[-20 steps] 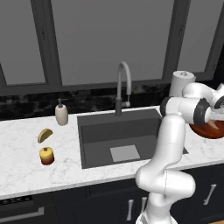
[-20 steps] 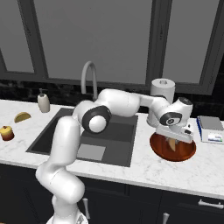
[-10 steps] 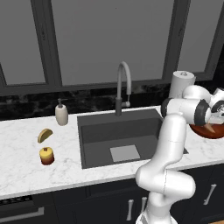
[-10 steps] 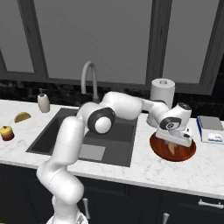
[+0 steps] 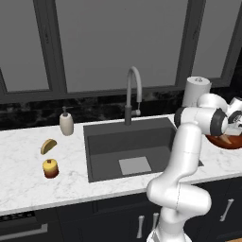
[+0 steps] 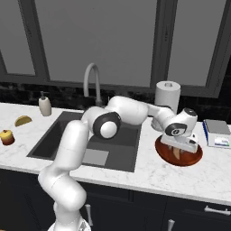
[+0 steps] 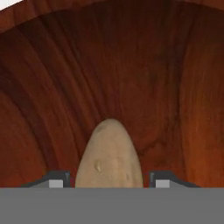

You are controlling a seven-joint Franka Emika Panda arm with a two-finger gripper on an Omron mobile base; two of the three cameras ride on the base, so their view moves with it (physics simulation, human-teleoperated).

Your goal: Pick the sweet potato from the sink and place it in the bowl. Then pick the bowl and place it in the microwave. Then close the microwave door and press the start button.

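The jaws are being spread apart now, a gap visible on each side of the potato (image 7: 109, 157), which is let go between them and lies inside the bowl (image 6: 165, 152). The first placement looks done; the bowl is judged next.

One sink (image 5: 127, 142), one faucet (image 5: 133, 90). One bowl (image 6: 191, 158), one sweet potato (image 7: 109, 155). One soap bottle (image 5: 66, 123), one paper towel roll (image 6: 167, 95). One crescent food (image 5: 47, 145), one round fruit (image 5: 50, 168).
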